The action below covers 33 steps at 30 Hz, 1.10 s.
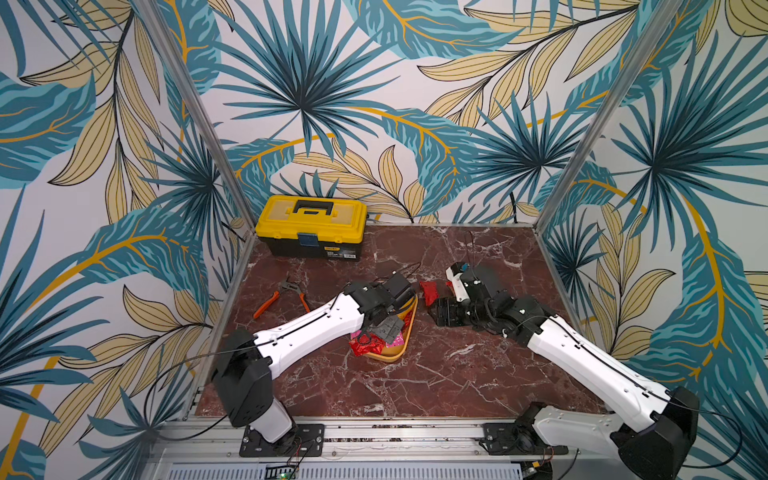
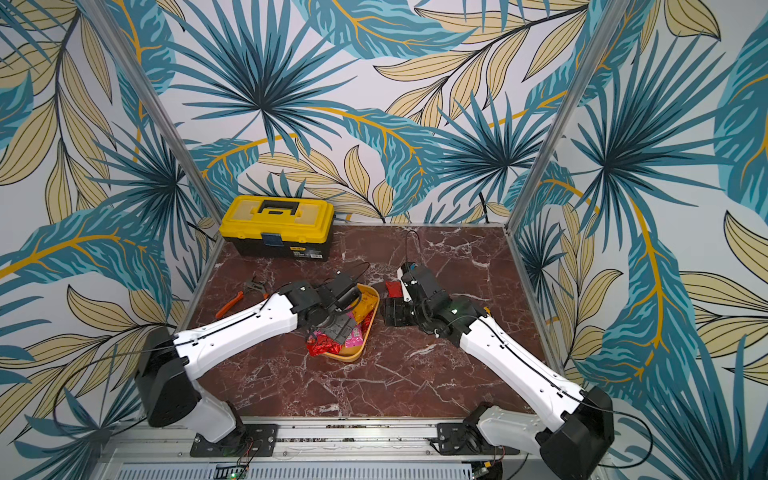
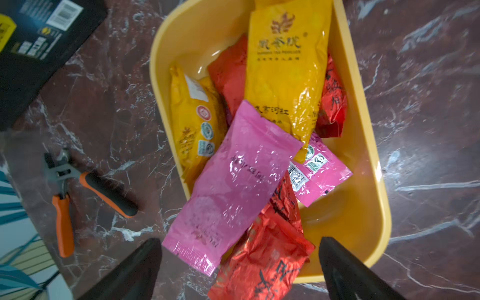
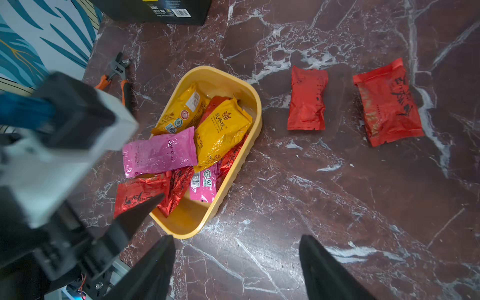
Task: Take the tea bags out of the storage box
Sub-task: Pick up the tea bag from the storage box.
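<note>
A yellow storage box (image 3: pixel 374 145) sits mid-table on a marble table (image 4: pixel 337 194), heaped with tea bags (image 3: pixel 285 65) in yellow, red and pink foil. The left gripper (image 3: pixel 240 241) hangs over the box's near end, its fingers spread fully wide and empty. A crinkled red sachet (image 3: pixel 265 259) lies between its two black fingertips, spilling over the rim. A pink sachet (image 3: pixel 233 181) lies across that one, a corner just beside one fingertip. The right gripper (image 4: pixel 236 237), right of the box, is also parted wide with nothing in it, above bare marble. Beyond its fingers, on the far side, a red bag (image 4: pixel 306 101) lies flat near the box and another red bag (image 4: pixel 388 104) lies further right, the two apart.
</note>
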Tool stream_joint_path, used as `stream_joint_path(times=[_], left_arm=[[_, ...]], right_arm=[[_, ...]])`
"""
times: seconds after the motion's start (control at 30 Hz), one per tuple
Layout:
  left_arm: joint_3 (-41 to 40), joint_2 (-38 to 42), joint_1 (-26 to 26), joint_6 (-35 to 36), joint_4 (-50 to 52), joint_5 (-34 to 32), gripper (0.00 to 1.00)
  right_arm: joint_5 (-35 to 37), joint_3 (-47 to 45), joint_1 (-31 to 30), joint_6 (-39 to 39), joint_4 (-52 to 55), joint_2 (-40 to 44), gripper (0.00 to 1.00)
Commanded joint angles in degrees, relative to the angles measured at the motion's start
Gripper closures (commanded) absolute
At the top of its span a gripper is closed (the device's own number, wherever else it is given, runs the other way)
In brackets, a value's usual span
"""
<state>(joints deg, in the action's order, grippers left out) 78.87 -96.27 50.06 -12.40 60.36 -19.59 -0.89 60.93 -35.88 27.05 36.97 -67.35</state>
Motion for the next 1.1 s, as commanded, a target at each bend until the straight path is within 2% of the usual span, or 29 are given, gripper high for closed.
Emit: stream_joint_path(times=[0.0, 0.27, 0.5, 0.83, 1.07], left_arm=[[3.82, -3.44, 0.08, 7.09, 3.02, -4.07, 0.00], [5.08, -5.36, -1.14, 11.68, 1.73, -1.10, 0.00], [5.06, -6.17, -4.21, 13.39, 1.50, 3.03, 0.01], [4.63, -8.26, -5.68, 14.76, 0.93, 6.89, 0.10], [4.71, -9.73, -6.38, 15.23, 0.02, 7.64, 0.14]], right_arm=[[-0.34, -1.94, 0.14, 1.30, 1.44, 0.43, 0.20], [-0.78, -2.92, 0.11, 1.78, 1.43, 0.13, 0.20], [-0.95, -2.57, 0.15, 2.98, 0.87, -1.66, 0.20], [-0.43, -2.39, 0.11, 3.33, 0.73, -1.64, 0.20], [-0.48, -2.35, 0.11, 3.54, 0.73, -1.74, 0.21]])
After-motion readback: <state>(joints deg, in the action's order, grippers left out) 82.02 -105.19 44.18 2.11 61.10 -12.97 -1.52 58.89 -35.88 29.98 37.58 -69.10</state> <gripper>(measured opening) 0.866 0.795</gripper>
